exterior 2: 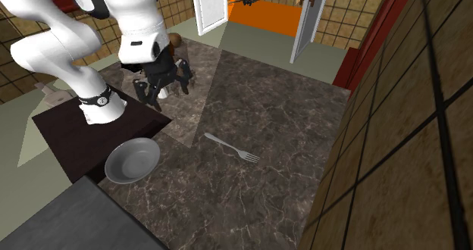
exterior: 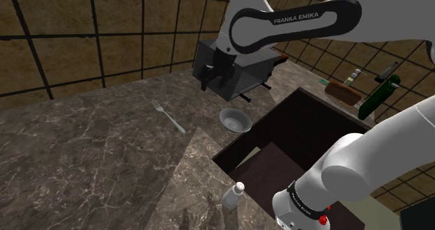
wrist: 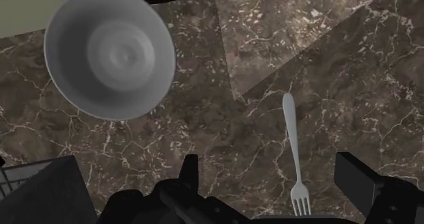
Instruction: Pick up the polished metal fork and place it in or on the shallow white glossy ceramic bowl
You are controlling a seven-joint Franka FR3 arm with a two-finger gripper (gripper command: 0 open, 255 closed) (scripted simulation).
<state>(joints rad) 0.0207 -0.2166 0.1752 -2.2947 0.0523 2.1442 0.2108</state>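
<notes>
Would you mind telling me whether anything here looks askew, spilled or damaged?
Nothing stands out: the fork lies flat on the counter, apart from the bowl, which sits upright and empty.

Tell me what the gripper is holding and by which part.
Nothing. The gripper is open, and the fork lies flat on the counter below it, touched by neither finger.

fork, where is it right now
In the shoulder view the fork lies flat on the counter, left of the bowl and apart from it.
</notes>
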